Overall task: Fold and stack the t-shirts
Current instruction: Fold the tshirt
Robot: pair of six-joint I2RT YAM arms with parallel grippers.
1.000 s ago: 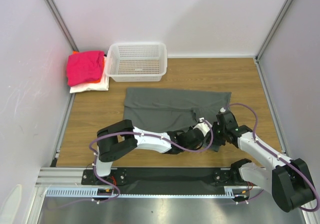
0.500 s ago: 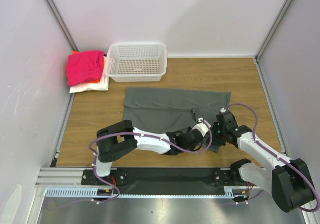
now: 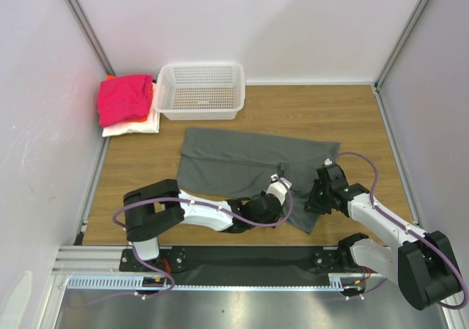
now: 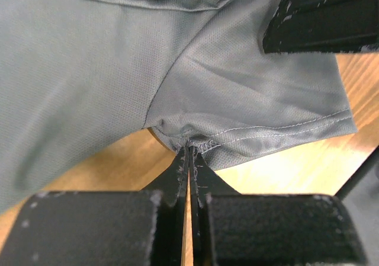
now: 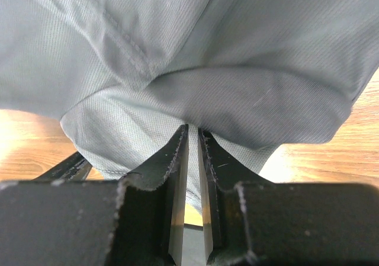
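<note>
The dark grey t-shirt (image 3: 234,162) lies spread on the wooden table, with its near right part drawn up into folds. In the left wrist view my left gripper (image 4: 189,147) is shut on the stitched hem of the grey t-shirt (image 4: 118,58). From above, the left gripper (image 3: 277,188) sits at the shirt's near edge. My right gripper (image 3: 316,195) is just to its right. Its jaws (image 5: 193,130) pinch a fold of the grey cloth (image 5: 249,53). A stack of folded t-shirts, magenta-pink (image 3: 124,98) over orange (image 3: 152,89) and white (image 3: 133,128), rests at the far left.
A white mesh basket (image 3: 201,91) stands at the back, left of centre, beside the stack. Bare wooden table (image 3: 344,116) stretches to the right wall. Walls close in on the left, right and back. The right gripper's black body (image 4: 323,17) sits close beside the left one.
The left gripper has shut on the shirt's hem and moved left and nearer. The shirt's near right part has shifted with the left gripper, and a flap now hangs toward the near edge.
</note>
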